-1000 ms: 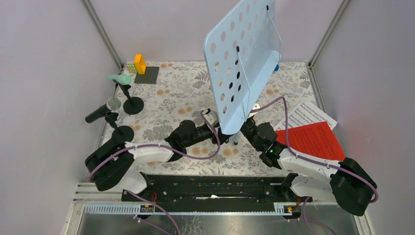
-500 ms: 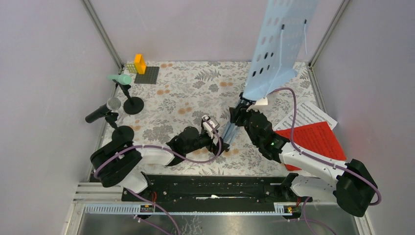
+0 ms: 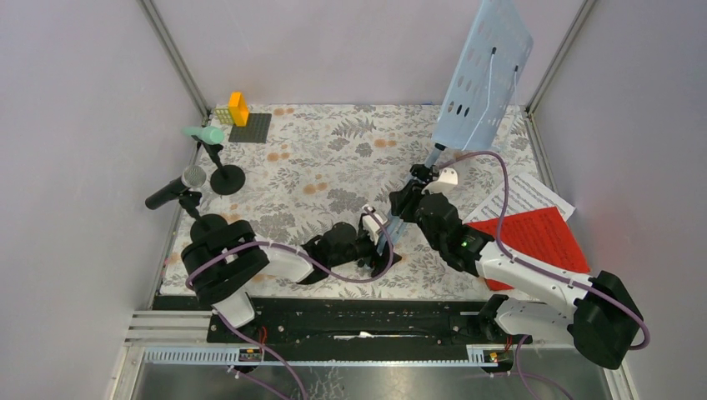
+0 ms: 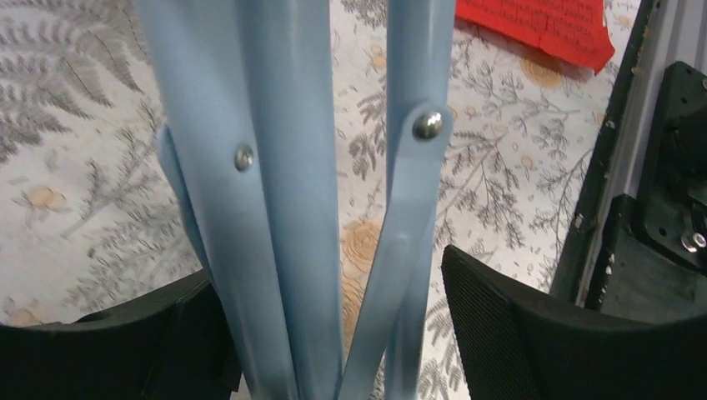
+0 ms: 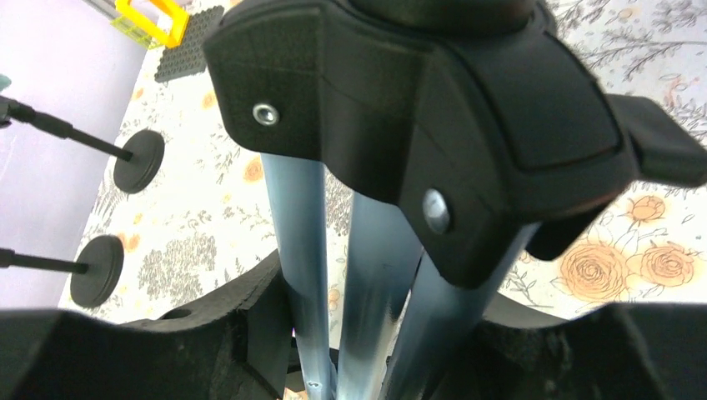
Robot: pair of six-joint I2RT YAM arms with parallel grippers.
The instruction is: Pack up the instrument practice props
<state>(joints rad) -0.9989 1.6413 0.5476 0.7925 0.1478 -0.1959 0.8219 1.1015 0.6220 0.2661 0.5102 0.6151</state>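
Sheet-music rack (image 3: 488,79): pale blue perforated panel up high, tilted toward the right rear corner. Its tripod legs (image 3: 390,227) are folded into one bundle that slants down to mid-table, near side. You cannot tell from above whether the leg tips touch the floral cloth (image 3: 333,150).

Your right gripper (image 3: 406,202) is clamped on the leg bundle just below the black hub (image 5: 417,108). In the right wrist view the blue tubes fill the space between its fingers (image 5: 217,333).

Your left gripper (image 3: 377,239) sits lower on the same bundle. Its jaws stand apart, one to each side of the legs. In the left wrist view a sliver of cloth shows between the right-hand pad (image 4: 534,333) and the nearest strut, so it is astride the legs and not gripping.

Right of the arms: the red sheet (image 3: 534,237) lies flat on the cloth, overlapping the near edge of the white sheet (image 3: 525,196).

Left edge: the mint-green microphone (image 3: 204,133) sits on the far mic holder (image 3: 227,179), and the black microphone (image 3: 171,192) on the near mic holder (image 3: 206,223). Both holders are upright, with your left arm just beside the near base.

Far left corner: yellow and orange bricks (image 3: 236,108) on a grey plate (image 3: 253,129), well apart from both arms.
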